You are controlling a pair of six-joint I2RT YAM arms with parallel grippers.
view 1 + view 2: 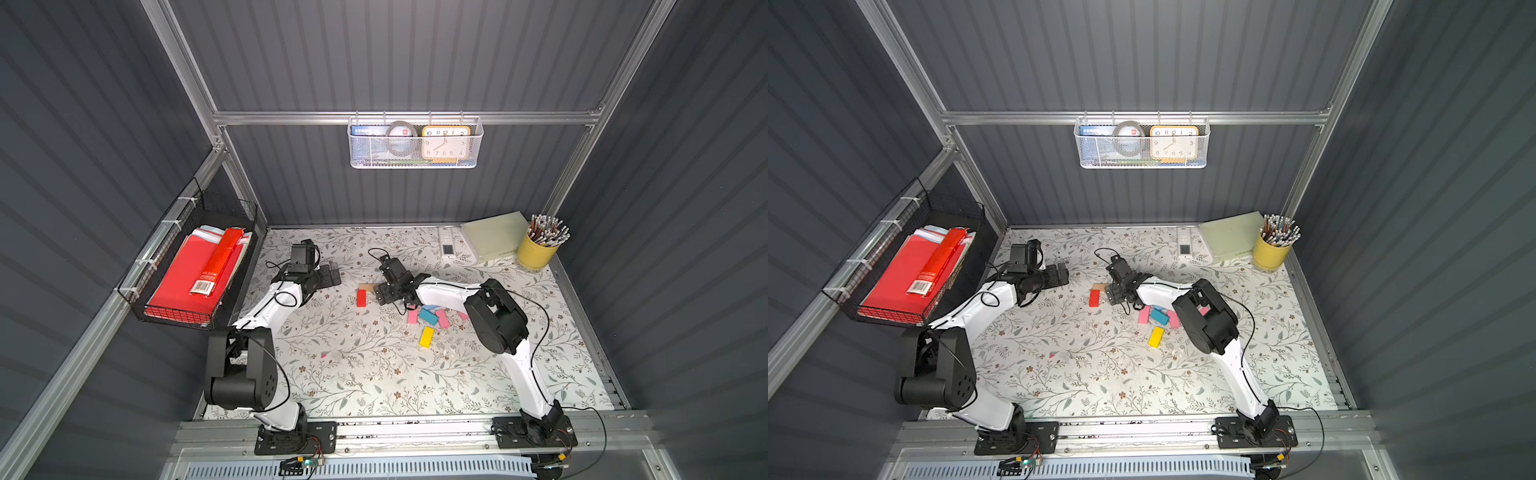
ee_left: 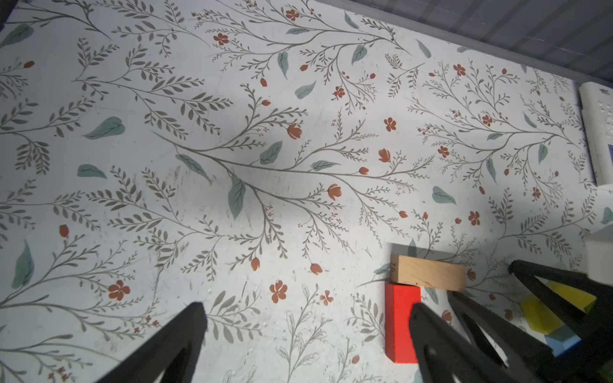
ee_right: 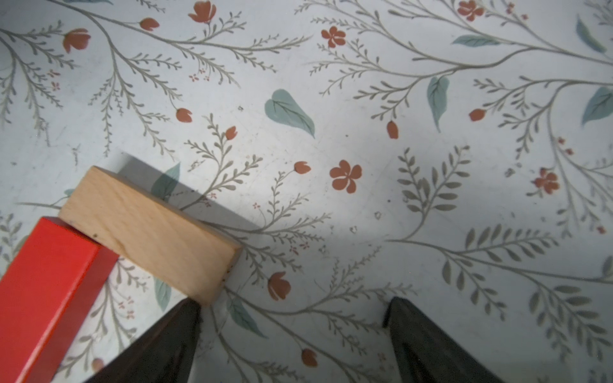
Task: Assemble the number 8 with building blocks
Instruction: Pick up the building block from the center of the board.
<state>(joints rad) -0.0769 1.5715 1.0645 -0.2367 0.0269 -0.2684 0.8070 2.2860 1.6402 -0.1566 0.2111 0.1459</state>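
Note:
A red block [image 1: 361, 298] and a plain tan block [image 1: 365, 287] lie in an L on the floral table [image 1: 357, 374], the tan one across the red one's far end. My right gripper [image 1: 379, 294] is open just right of them. In the right wrist view the tan block [image 3: 152, 232] ends beside one fingertip [image 3: 189, 315], with only bare table between the jaws [image 3: 293, 311]. My left gripper [image 1: 334, 275] is open, off to the left, and holds nothing [image 2: 306, 315]. Pink [image 1: 412, 316], teal [image 1: 428, 314] and yellow [image 1: 427, 336] blocks lie loose under the right arm.
A black wire basket [image 1: 137, 291] on the left wall holds red folders and a long red carton [image 1: 216, 264]. At the back right stand a white remote [image 1: 447, 245], a pale green book [image 1: 494, 237] and a yellow pencil cup [image 1: 536, 249]. A mesh basket [image 1: 415, 145] hangs on the back wall.

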